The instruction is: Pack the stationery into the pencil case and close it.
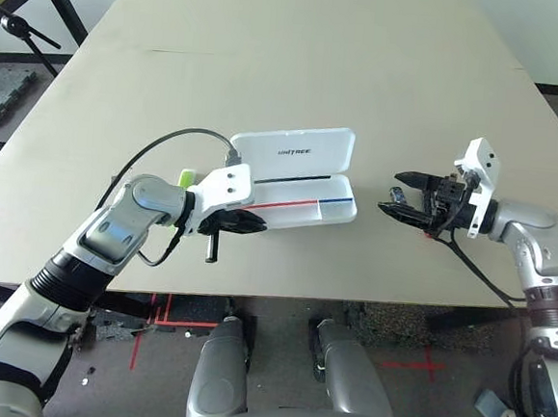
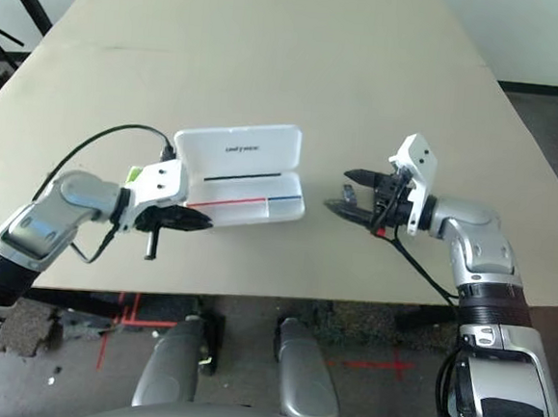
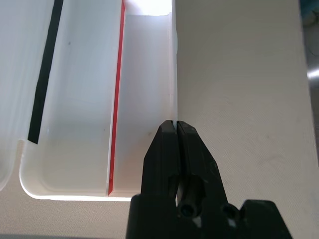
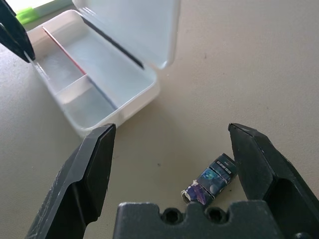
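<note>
Stationery lies outside the pencil case in the left eye view, and the case's lid stands open behind the empty compartments. The left gripper is at the near wall, with the lime-green highlighter partly hidden behind its wrist and a black stick, part of the gripper, poking out beneath it. Any sweep of that arm could catch the highlighter and roll it away, perhaps towards the near table edge. From the right eye view, the right gripper is open to the right of the case, the small dark block between its fingers. A reach for the block looks like the next step; coming in too low could scrape the table. In the left wrist view the left gripper's fingers are closed, apparently pinching the thin rim of the case wall. That should steady the box, but a lift or twist of this wrist would tip or drag it, and the rim could slip out. In the right wrist view the block lies slanted, nearer one finger than the other, with nothing gripped. If the jaws close without centring, that finger may shove or spin the block, or pinch it by a corner so that it drops on the way. Released off-centre, it could also land on the red-and-blue divider rather than inside a compartment.
</note>
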You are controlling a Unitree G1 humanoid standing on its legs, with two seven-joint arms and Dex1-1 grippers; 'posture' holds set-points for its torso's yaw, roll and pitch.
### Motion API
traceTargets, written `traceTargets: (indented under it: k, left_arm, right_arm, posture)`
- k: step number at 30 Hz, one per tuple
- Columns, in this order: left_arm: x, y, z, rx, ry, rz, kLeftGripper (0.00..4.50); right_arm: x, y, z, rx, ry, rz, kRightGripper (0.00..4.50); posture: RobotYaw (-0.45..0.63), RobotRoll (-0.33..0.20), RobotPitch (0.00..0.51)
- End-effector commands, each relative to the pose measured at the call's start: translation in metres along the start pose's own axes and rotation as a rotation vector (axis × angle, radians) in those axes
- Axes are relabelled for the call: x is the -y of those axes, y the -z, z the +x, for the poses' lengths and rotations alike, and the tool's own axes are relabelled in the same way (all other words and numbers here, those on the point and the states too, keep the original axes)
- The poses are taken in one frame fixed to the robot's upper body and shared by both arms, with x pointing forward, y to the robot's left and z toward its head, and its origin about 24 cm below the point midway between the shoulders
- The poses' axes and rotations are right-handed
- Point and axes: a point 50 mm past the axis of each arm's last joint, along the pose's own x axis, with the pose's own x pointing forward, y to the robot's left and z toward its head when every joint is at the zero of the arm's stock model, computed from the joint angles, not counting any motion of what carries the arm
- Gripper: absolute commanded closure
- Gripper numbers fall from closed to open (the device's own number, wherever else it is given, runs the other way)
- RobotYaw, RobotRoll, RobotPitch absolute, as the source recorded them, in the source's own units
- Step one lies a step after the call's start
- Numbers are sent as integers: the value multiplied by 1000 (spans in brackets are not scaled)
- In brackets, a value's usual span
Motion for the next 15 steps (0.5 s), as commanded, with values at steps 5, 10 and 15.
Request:
traceTargets:
  k: [5, 10, 15]
  left_arm:
    - [1, 2, -1, -9, 39, 42, 4463]
    - [-1, 5, 0, -24, 29, 46, 4463]
    - [0, 5, 0, -30, 18, 45, 3990]
  right_arm:
    - [-3, 1, -3, -7, -10, 3, 0]
    - [-3, 1, -2, -8, -11, 1, 0]
    - [-4, 1, 1, -8, -17, -1, 0]
  posture:
    - [-68, 0, 177]
    - [-68, 0, 175]
    - [-65, 0, 176]
